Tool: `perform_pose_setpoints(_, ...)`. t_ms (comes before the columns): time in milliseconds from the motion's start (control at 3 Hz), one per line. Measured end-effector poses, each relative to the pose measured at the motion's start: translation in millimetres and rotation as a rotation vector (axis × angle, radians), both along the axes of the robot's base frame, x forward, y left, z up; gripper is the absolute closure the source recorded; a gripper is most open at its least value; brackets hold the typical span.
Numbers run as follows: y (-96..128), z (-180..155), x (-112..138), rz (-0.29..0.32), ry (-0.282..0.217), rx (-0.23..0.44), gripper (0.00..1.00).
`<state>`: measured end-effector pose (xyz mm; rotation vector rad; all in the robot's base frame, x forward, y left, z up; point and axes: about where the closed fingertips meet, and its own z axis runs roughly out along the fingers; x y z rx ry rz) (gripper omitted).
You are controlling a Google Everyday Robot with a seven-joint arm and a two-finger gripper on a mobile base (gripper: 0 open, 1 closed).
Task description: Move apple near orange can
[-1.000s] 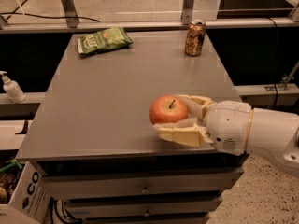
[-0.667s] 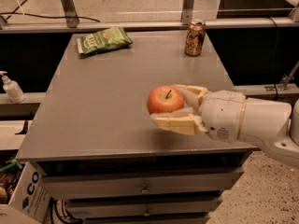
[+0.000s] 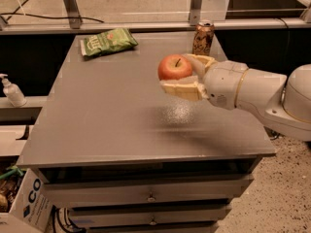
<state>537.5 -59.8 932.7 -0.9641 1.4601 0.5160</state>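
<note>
Lifting the apple (image 3: 174, 67), pincer (image 3: 181, 74) now nears orange can (image 3: 203, 38).

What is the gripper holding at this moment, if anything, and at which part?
The gripper holds the apple, stem up: one of its fingers is under the near side, the other on the far side.

A robot lab or test area is suggested. A grey table (image 3: 112, 115) with drawers (image 3: 150, 196) is set on a speckled floor (image 3: 272, 198) and backed by bare metal posts (image 3: 69, 4). A cable (image 3: 48, 17) is laid loose across the floor behind. A pump bottle (image 3: 11, 91) is kept on a ledge at the left, and a printed cardboard box (image 3: 29, 203) is stowed below it. Above the table's right half, the gripper (image 3: 186, 74) of a white robot arm (image 3: 262, 93) is closed around the apple (image 3: 175, 67).
</note>
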Motion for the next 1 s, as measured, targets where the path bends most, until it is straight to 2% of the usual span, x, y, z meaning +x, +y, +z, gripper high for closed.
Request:
perform_pose_setpoints(333,-33,15,54,-0.105,-0.067,-0.01,1.0)
perform_pose_setpoints(667,-33,15,54,-0.105,-0.067,-0.01,1.0)
perform_pose_setpoints(1000,-40,11,70,-0.136,-0.071,-0.025,1.0)
